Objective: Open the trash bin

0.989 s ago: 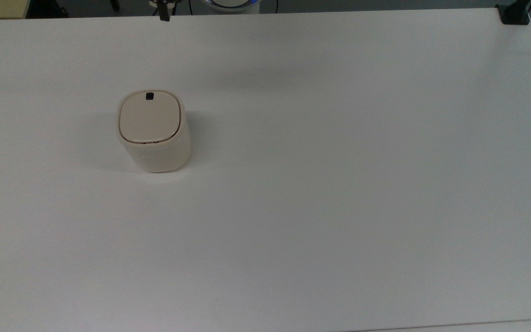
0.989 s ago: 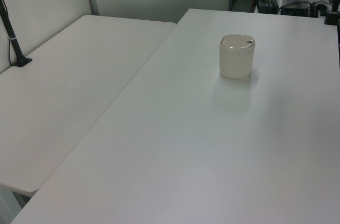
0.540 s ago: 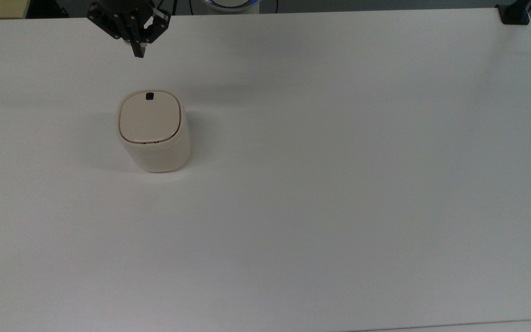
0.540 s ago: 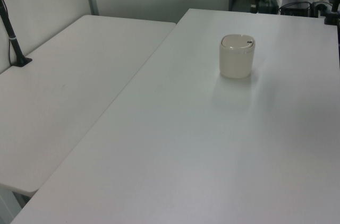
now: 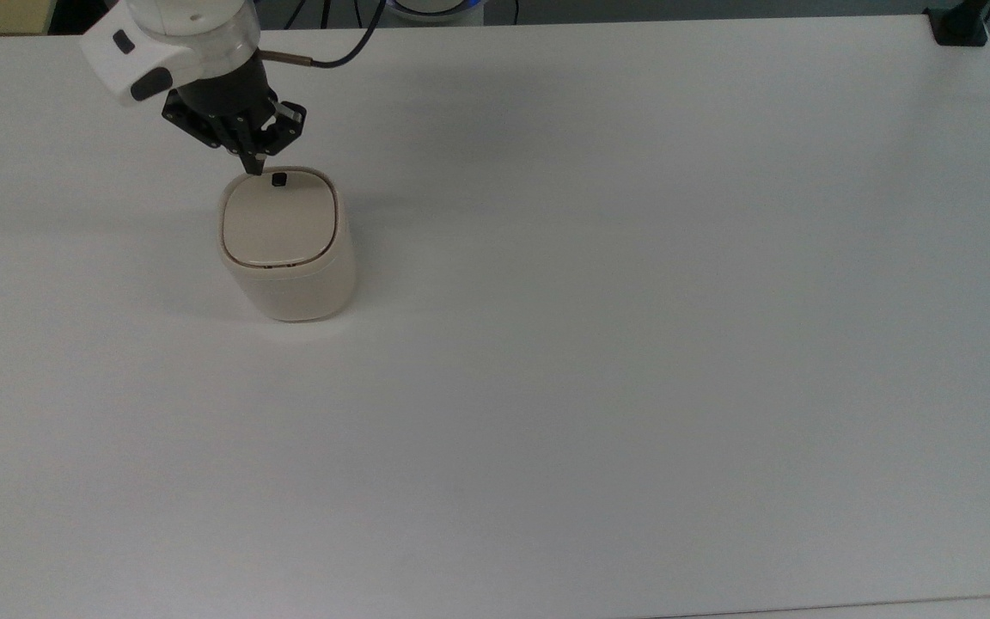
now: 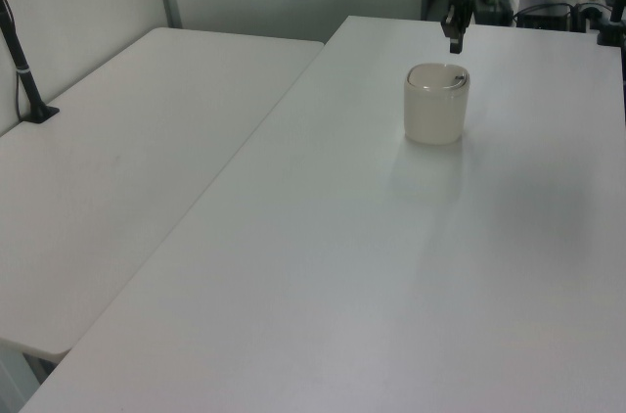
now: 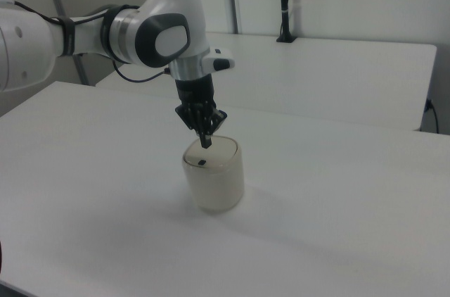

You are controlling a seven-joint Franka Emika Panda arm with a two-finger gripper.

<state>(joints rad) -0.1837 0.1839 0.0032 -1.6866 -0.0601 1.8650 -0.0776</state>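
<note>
Cream plastic bin: trash bin (image 5: 286, 245) upright on white desk (image 5: 632, 301), nearer the top view's left edge and far edge
Lid: flat, closed
Gripper (image 5: 254, 163): fingers pinched together, hovering just above black button (image 5: 278, 180)

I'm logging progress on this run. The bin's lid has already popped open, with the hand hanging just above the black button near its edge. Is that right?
Not quite: the lid of the trash bin is shut, lying flat in the top view and the right view. The rest holds: the hand hangs just above the black button near the lid's edge.
</note>
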